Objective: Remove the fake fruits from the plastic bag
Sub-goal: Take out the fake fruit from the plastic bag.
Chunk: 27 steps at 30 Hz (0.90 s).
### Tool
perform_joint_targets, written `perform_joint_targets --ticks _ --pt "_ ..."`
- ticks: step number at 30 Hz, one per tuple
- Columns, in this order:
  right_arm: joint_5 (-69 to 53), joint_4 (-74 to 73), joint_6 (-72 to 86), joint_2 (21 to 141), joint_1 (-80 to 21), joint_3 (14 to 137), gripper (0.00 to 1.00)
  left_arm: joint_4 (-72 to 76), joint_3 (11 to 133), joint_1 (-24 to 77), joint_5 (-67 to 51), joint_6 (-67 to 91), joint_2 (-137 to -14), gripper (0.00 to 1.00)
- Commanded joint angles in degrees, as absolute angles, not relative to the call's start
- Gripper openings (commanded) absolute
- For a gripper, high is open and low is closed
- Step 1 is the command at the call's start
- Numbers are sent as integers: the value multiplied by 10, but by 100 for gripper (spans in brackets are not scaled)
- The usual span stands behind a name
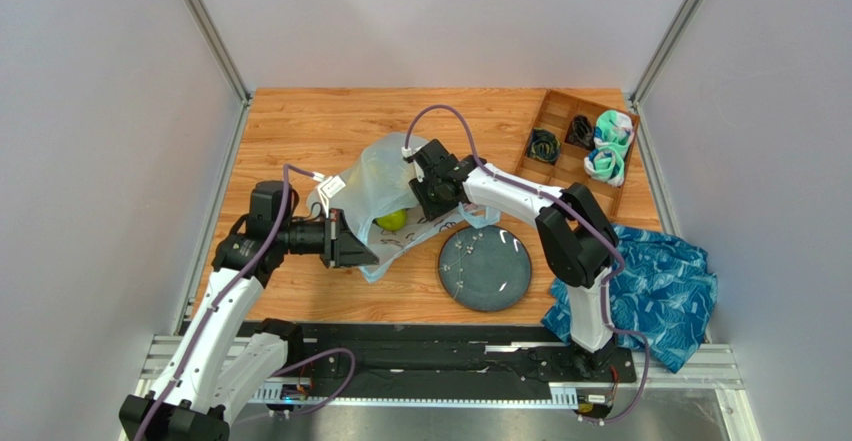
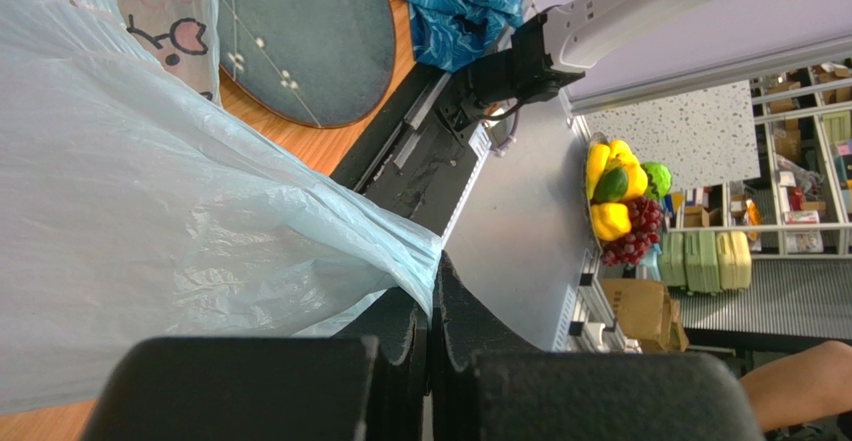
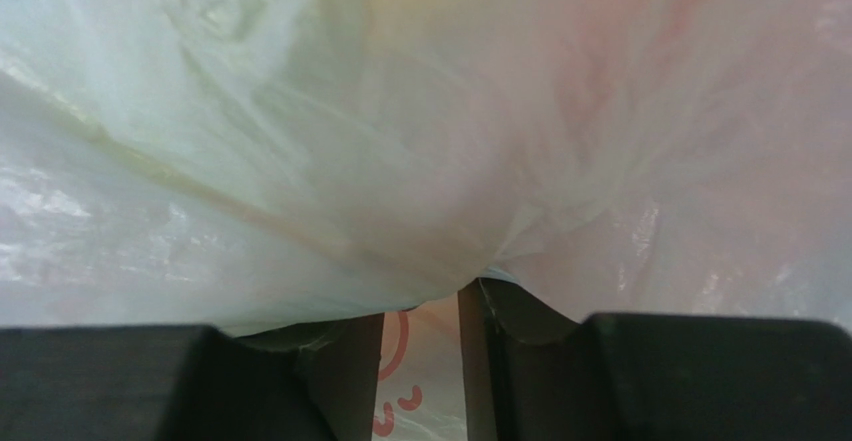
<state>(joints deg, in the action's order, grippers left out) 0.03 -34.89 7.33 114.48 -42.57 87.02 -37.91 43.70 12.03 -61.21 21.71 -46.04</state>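
The plastic bag [image 1: 375, 176], pale and crinkly, lies crumpled mid-table between both arms. One yellow-green fake fruit [image 1: 391, 219] shows bare in its open mouth; other fruits are hidden. My left gripper [image 1: 362, 249] is at the bag's near-left edge, and in the left wrist view it [image 2: 432, 261] is shut on a fold of the bag [image 2: 150, 161]. My right gripper [image 1: 432, 193] presses into the bag's right side. In the right wrist view its jaws [image 3: 470, 286] stand slightly apart. Bag film [image 3: 400, 111] is bunched over the tips and creases run to them.
A dark round plate [image 1: 485, 267] sits just right of the bag. A wooden tray [image 1: 560, 156] with rolled socks [image 1: 610, 146] stands at the back right. The blue patterned cloth [image 1: 660, 286] hangs over the table's right front corner.
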Motion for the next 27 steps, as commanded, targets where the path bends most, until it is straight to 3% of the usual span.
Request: perform_joint_targets --ticks 1,9,16,21,27 --pt "29 -334 65 1143 -425 882 26 -345 433 123 -618 209 -454 0" --pt "8 -361 55 1079 -425 880 0 -300 439 123 -581 226 -475 0" --pt "-53 -370 50 1030 -425 850 0 -293 445 123 -575 225 -487 0" --pt "-162 -409 26 1012 -425 850 0 -268 451 123 -552 229 -497 0" --pt "-226 -511 -54 1005 -426 882 0 -261 539 123 -512 178 -561 0"
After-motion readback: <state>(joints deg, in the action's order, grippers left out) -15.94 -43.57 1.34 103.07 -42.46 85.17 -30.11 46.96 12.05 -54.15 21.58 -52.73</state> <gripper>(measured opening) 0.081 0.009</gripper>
